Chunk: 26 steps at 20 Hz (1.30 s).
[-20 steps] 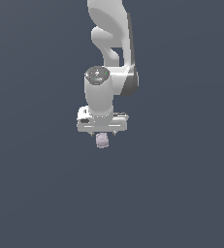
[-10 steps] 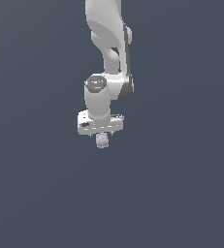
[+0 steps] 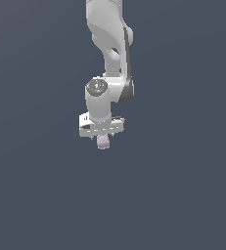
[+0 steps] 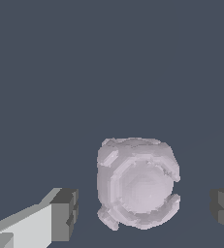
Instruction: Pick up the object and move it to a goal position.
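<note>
The object, a pale lilac-grey bumpy lump, lies on the dark grey floor. In the wrist view it sits between my two dark finger pads, with a narrow gap on each side. My gripper is open around it and touches it on neither side. In the exterior view the white hand hangs straight down from the arm. There the object shows just under the hand, at my gripper, and the fingers themselves are mostly hidden.
A plain dark grey floor fills both views, with nothing else on it. No goal marker shows.
The arm has lowered, bringing the hand down over the object. The object has stayed where it was.
</note>
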Each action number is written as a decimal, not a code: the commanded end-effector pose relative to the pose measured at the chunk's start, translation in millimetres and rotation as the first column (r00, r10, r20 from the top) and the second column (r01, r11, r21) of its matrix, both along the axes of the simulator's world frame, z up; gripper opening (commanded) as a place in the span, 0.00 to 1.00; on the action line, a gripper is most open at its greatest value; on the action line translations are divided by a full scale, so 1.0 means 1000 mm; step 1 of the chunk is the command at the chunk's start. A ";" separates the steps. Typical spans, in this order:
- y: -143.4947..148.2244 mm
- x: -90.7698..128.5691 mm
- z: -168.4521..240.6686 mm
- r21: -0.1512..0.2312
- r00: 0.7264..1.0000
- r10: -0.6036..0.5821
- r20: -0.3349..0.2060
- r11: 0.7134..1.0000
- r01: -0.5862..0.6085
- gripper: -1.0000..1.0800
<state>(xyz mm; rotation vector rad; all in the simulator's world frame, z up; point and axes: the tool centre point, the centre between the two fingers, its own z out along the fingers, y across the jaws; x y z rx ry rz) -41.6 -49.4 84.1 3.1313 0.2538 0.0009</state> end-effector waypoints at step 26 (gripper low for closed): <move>0.002 -0.001 -0.041 0.000 1.000 0.003 -0.001 1.000 -0.003 0.00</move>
